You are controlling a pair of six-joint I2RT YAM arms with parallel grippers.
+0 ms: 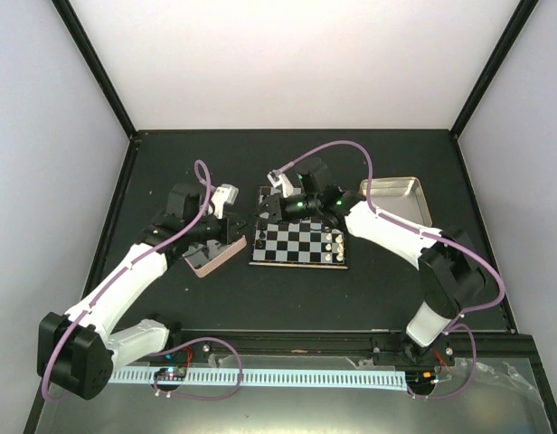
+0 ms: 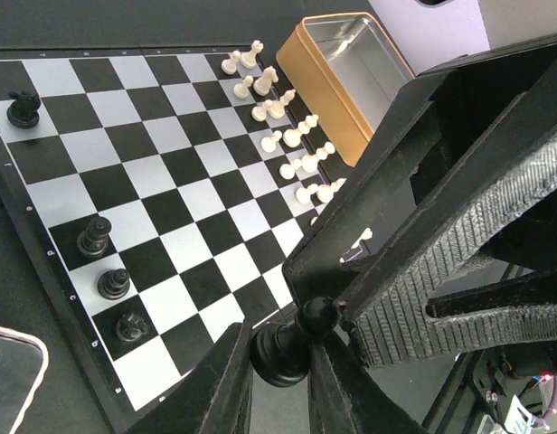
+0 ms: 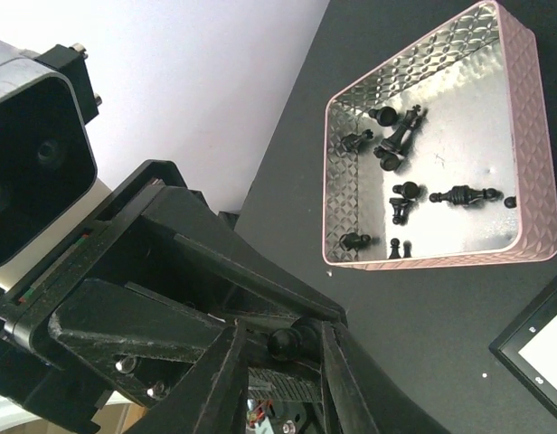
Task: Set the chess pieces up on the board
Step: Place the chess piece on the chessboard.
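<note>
left gripper [image 2: 278, 366] and right gripper [image 3: 280, 348] both pinch one black chess piece [image 2: 297, 339], jaws nearly shut

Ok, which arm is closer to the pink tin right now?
Left. The left gripper hangs right by the pink tin; the right gripper reaches in from across the board.

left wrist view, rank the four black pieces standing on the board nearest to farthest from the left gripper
1. near-corner black piece: by the board's near corner, closest to the left gripper.
2. second black piece: next along the same edge.
3. third black piece: one further along.
4. black knight: alone at that edge's far end.
</note>
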